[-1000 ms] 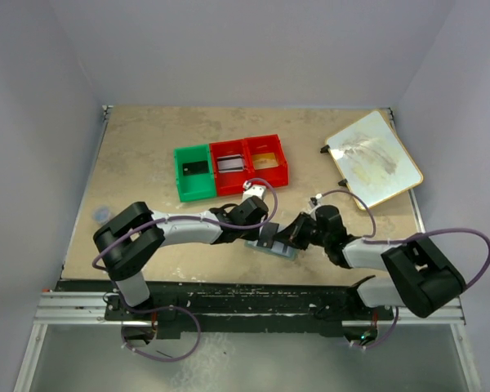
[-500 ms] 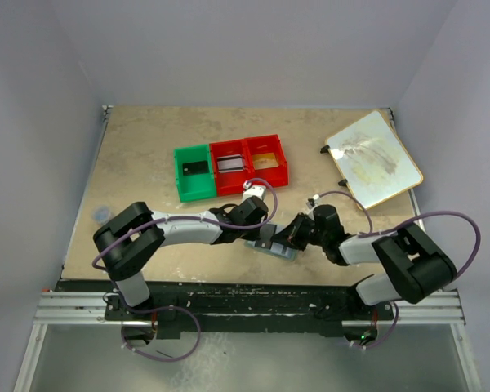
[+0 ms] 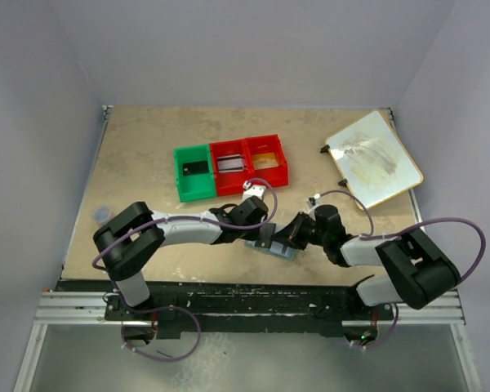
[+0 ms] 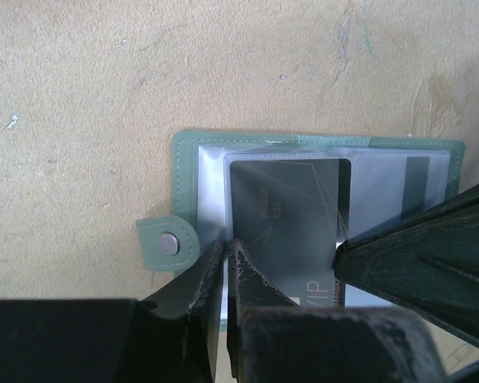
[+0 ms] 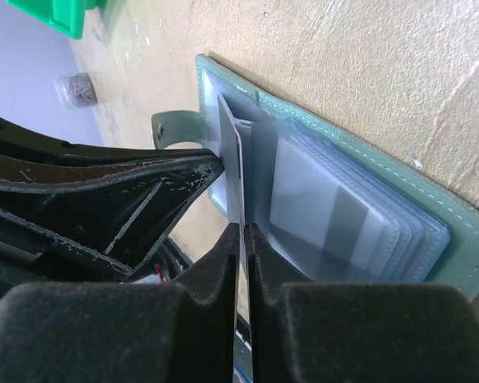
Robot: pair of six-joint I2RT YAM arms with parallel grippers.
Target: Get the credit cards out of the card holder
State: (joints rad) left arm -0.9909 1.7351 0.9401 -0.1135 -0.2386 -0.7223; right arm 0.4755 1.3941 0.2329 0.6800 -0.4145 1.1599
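The holder (image 4: 207,183) is pinched by the closed left jaws; a card (image 5: 231,163) is clamped edgewise by the right jaws.

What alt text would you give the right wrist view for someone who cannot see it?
The right gripper's jaws pinch a thin credit card edge-on above an open green card holder on a tan table; the left gripper's dark finger reaches in beside it.
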